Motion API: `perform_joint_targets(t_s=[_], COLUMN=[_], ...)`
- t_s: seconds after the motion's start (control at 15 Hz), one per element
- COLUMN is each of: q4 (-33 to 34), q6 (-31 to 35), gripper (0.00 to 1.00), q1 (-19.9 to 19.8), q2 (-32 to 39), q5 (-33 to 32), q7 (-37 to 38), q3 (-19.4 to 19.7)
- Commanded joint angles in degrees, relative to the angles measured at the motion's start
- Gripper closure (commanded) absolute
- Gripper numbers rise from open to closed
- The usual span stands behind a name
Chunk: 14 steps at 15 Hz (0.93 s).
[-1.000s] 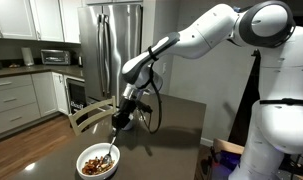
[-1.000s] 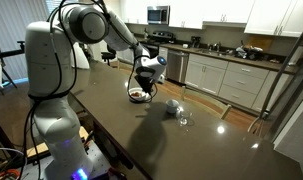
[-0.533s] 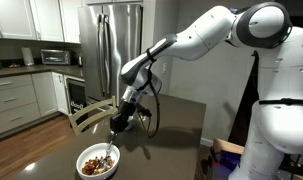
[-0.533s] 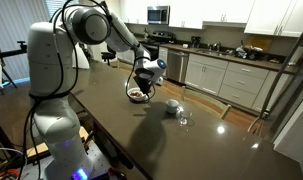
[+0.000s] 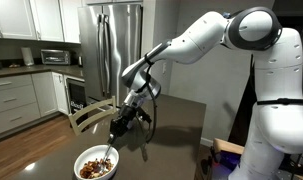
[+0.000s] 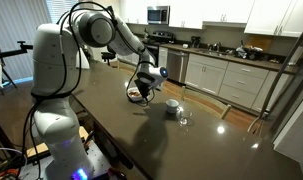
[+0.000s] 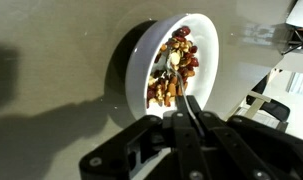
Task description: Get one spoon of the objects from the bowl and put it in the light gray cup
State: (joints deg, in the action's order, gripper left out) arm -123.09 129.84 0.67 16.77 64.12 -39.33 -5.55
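The wide white bowl [image 5: 95, 164] stands at the near table corner and holds a heap of brown and reddish chunks [image 5: 92, 167]. My gripper [image 5: 117, 125] is above the bowl, shut on the handle of the thin metal spoon [image 5: 111, 152], whose tip dips into the heap. In the wrist view the bowl [image 7: 207, 38] and the chunks [image 7: 172, 72] fill the middle, and the spoon [image 7: 177, 75] runs from my shut gripper [image 7: 186, 112] into them. In an exterior view the bowl [image 6: 139, 95] is under the gripper [image 6: 143, 80]; the light gray cup [image 6: 172, 106] stands to the right of it.
A small clear glass [image 6: 185, 118] stands beside the cup on the dark table [image 6: 121, 135]. A wooden chair back [image 5: 84, 117] is by the table's far edge. Kitchen counters, a refrigerator [image 5: 106, 45] and the robot's white base [image 6: 51, 110] surround the table.
The arm has shifted a little and the gripper has tilted, with the spoon still in the bowl. The bowl has shifted slightly; the cup and glass have not moved.
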Motion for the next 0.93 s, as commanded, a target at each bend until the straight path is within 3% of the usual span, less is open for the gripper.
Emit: perform_joint_targets(t_s=[0.0,0.87], q4=[0.9,2.54], q6=[-3.69,-7.85], gripper=[0.97,0.97], q1=[-1.59,-2.11], q2=[1.19,-1.75], q5=[4.06,4.41], q7=[-5.16,-6.91], q3=[0.42,3.49])
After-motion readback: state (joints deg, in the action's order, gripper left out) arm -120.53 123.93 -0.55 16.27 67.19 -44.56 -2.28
